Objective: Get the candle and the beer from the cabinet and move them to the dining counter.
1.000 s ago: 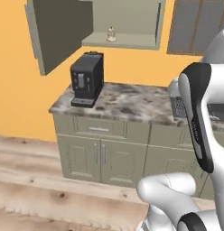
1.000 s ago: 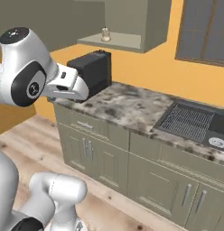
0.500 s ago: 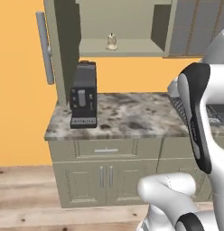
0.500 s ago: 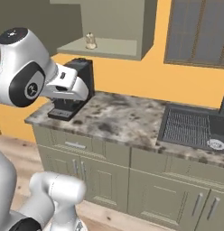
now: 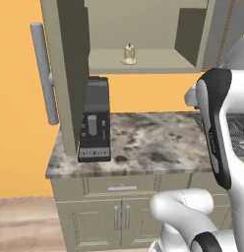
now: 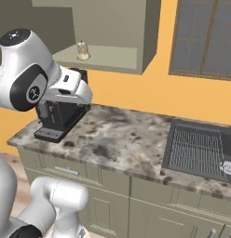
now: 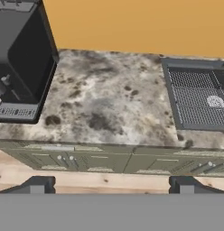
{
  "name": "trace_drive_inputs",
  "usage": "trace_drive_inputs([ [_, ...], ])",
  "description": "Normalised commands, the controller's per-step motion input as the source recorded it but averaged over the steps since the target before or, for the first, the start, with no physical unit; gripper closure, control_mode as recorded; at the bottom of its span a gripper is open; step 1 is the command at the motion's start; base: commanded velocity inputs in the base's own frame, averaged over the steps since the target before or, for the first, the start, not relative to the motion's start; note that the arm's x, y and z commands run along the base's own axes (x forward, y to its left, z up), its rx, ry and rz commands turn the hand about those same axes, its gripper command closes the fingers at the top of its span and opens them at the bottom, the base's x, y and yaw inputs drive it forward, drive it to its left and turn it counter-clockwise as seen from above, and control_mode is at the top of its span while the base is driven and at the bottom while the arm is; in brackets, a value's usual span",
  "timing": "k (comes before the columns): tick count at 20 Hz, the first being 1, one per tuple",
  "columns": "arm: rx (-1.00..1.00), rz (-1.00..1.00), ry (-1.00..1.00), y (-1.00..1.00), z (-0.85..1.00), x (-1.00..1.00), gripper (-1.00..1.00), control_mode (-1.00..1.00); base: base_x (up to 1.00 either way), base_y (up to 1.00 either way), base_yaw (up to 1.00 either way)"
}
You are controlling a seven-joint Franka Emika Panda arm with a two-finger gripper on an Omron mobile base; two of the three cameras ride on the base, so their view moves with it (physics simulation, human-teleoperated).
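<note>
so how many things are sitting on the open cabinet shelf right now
1. A small cream-white candle stands on the shelf of the open cabinet, above the coffee machine. No beer bottle is visible; the shelf's left end is in view in the left base view, and it is empty.

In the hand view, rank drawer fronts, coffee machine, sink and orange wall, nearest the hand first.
1. Drawer fronts, just ahead and below.
2. Coffee machine, left.
3. Sink, right.
4. Orange wall, at the back.
</note>
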Motion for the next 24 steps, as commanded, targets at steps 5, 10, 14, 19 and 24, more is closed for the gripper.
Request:
trace_drive_inputs([
  [5,0.00,0.00,0.00,0.00,0.00,0.00,-1.00,1.00,0.48,0.40,0.00],
  [10,0.00,0.00,0.00,0.00,0.00,0.00,-1.00,1.00,0.17,0.43,0.00],
  [14,0.00,0.00,0.00,0.00,0.00,0.00,-1.00,1.00,0.20,0.30,0.00],
  [19,0.00,0.00,0.00,0.00,0.00,0.00,-1.00,1.00,0.44,0.02,0.00],
  [24,0.00,0.00,0.00,0.00,0.00,0.00,-1.00,1.00,0.46,0.00,0.00],
])
